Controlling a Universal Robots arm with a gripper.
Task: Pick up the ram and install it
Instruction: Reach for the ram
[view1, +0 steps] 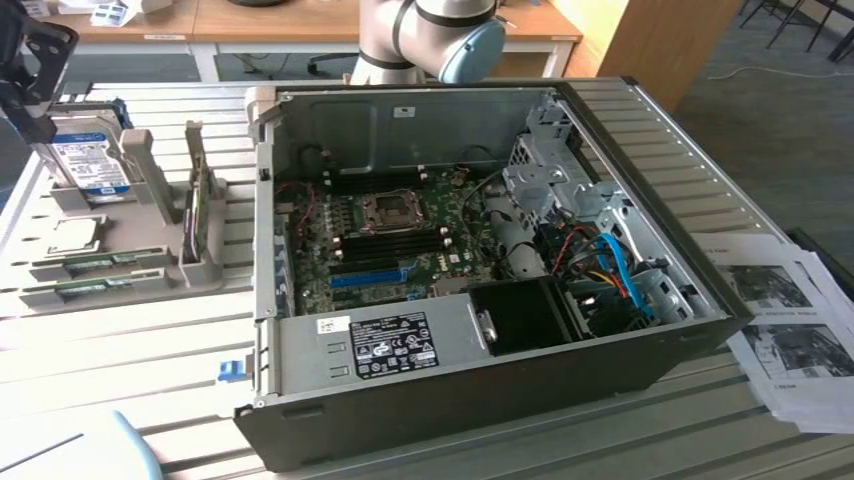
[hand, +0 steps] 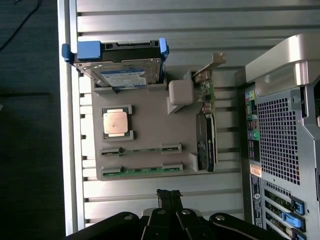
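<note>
Black fingers (hand: 163, 199) clenched, empty, over slatted metal desk (hand: 125, 200); thin green ram stick (hand: 141, 170) in grey tray (hand: 150, 125) edge slot, nr fingers, untouched.

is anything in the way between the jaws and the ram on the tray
Nothing visible does. The gripper, jaws shut, hangs over bare table beside the tray, where the nearer ram stick lies uncovered, with nothing between them.

Two ram sticks (hand: 141, 149) (view1: 100, 264): thin green boards, parallel, side by side, ends seated in clips on grey holder (hand: 150, 120)
</note>
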